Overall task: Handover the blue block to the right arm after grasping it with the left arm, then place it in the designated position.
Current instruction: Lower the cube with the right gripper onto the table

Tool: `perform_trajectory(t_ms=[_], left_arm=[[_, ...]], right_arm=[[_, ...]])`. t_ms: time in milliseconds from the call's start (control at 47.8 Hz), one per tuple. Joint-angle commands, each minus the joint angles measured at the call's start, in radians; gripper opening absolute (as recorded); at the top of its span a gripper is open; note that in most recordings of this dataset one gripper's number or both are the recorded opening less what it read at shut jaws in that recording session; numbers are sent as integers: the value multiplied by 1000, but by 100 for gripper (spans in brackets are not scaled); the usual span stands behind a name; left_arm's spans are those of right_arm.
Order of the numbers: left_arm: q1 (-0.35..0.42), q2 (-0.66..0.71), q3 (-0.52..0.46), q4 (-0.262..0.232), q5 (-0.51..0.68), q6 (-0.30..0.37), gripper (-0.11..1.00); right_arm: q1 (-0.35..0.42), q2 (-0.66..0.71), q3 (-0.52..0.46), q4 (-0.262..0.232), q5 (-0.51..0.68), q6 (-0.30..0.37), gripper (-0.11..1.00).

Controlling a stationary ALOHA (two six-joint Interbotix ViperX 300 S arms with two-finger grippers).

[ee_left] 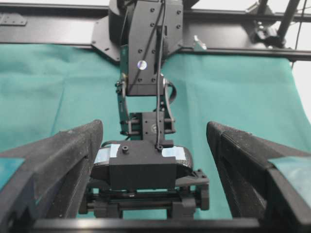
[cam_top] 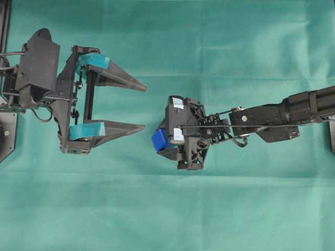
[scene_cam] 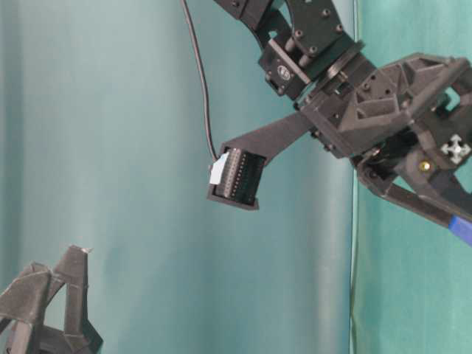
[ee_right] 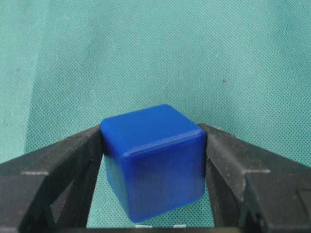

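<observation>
- The blue block (ee_right: 153, 162) sits clamped between the two all-black fingers (ee_right: 53, 179) of the right gripper (cam_top: 163, 140); in the right wrist view each finger presses flat against an opposite side face of the cube, with the cube's top and front faces bare.
- From overhead, the right arm (cam_top: 282, 112) reaches in from the right edge, and the block pokes out at the left end of its gripper housing, held above the green cloth (cam_top: 209, 47) that covers the worktop.
- In the table-level view only a sliver of blue shows at the right edge, under the right gripper's housing, which tilts downward.
- The left gripper (cam_top: 141, 107) stands released, its jaws spread wide with nothing between them; the teal bands (cam_top: 88, 129) mark the base of each finger.
- The tips of the left fingers point toward the right gripper, and the block lies just beyond those tips, apart from them, nearer the lower finger in the overhead view.
- The left wrist view looks out between its own spread fingers (ee_left: 63, 160) at the right arm's gripper housing (ee_left: 141, 170) straight ahead, with white patches on it.
- The white marks of the designated position cannot be made out for certain in any view.
</observation>
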Motion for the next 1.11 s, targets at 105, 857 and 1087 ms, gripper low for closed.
perform_trajectory(t_ms=[105, 857, 1087], left_arm=[[-2, -6, -28, 0, -6, 2, 100], [-2, -5, -29, 0, -5, 2, 100], [-2, -5, -29, 0, -6, 2, 100]], right_arm=[[-3, -17, -18, 3, -6, -2, 63], [-3, -18, -29, 20, 25, 8, 92], [-2, -35, -31, 20, 31, 8, 92]])
